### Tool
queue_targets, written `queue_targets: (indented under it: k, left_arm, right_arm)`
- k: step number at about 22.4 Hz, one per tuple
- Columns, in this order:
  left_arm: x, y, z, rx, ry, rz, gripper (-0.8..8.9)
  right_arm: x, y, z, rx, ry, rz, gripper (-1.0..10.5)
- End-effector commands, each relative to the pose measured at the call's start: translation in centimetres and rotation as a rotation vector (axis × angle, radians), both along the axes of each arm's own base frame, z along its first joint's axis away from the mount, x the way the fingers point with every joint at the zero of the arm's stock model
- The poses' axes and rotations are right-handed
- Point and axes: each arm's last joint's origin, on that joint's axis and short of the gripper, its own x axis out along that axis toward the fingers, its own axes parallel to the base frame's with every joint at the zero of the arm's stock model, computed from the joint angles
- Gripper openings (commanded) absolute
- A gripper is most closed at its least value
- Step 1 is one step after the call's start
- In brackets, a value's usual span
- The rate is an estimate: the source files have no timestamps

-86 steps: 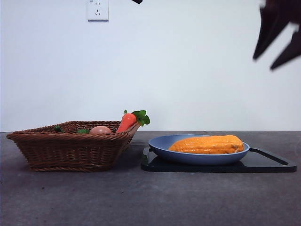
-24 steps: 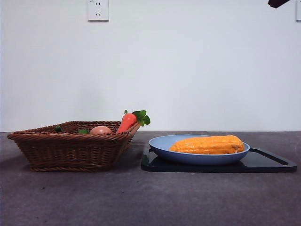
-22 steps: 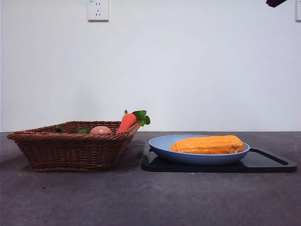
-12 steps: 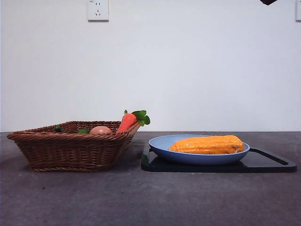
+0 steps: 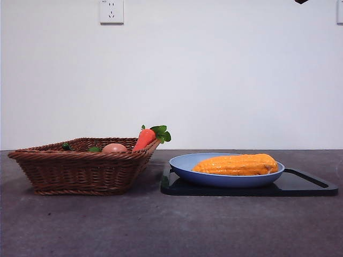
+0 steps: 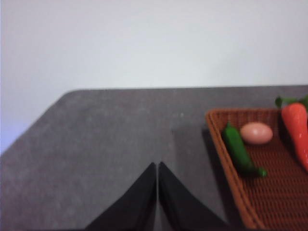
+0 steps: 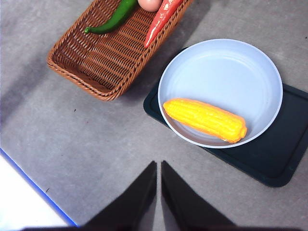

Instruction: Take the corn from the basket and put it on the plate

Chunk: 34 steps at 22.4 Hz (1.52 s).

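The elongated yellow-orange corn cob with rows of kernels [image 5: 236, 164] is lying on its side inside the round, shallow, light blue plastic plate [image 5: 182, 163], which is itself sitting on the flat black rectangular tray [image 5: 308, 184] on the grey table [image 5: 171, 225]; the placing looks done, so the step in hand is judged to be the retreat. The right tool [image 7: 159, 190] is hanging high above the table near the plate with its two black jaws pressed together and nothing between them, and the left tool [image 6: 157, 192] is still moving, off beside the shallow brown woven wicker basket [image 5: 80, 171], likewise clenched on nothing. To finish well, the right arm should be lifting straight away from the plate, keeping clear of its rim and the tray so the cob is not rolled. The basket is holding the orange carrot with green leaves [image 5: 146, 138], a pale egg-shaped piece [image 5: 114, 148] and a green pepper [image 7: 113, 17]. Against the earliest front view, the large dark jaws at the upper right corner are gone; only a small black tip [image 5: 301, 1] is showing at the top edge, while corn, plate and basket are sitting unchanged.
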Motion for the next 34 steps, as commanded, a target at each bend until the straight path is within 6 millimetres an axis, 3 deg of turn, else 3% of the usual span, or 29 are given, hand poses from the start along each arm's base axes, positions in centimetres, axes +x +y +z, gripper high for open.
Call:
queue_targets:
  k: [1, 7, 16, 34]
  left_arm:
    - [-0.1, 0.0, -1.2, -0.027, 0.008, 0.009, 0.08]
    - [-0.4, 0.0, -3.2, -0.045, 0.008, 0.011, 0.08]
    - [-1.0, 0.0, -5.5, -0.091, 0.141, 0.018, 0.08]
    - [-0.9, 0.0, -5.5, -0.109, 0.129, 0.019, 0.08]
  right_arm:
    - [0.1, 0.1, 0.5, 0.003, -0.025, 0.008, 0.0]
    - [0.3, 0.2, 0.7, 0.015, -0.056, 0.008, 0.0]
    - [0.4, 0.2, 0.8, 0.019, -0.069, 0.008, 0.0]
    - [0.7, 0.3, 1.2, 0.038, -0.120, 0.008, 0.0]
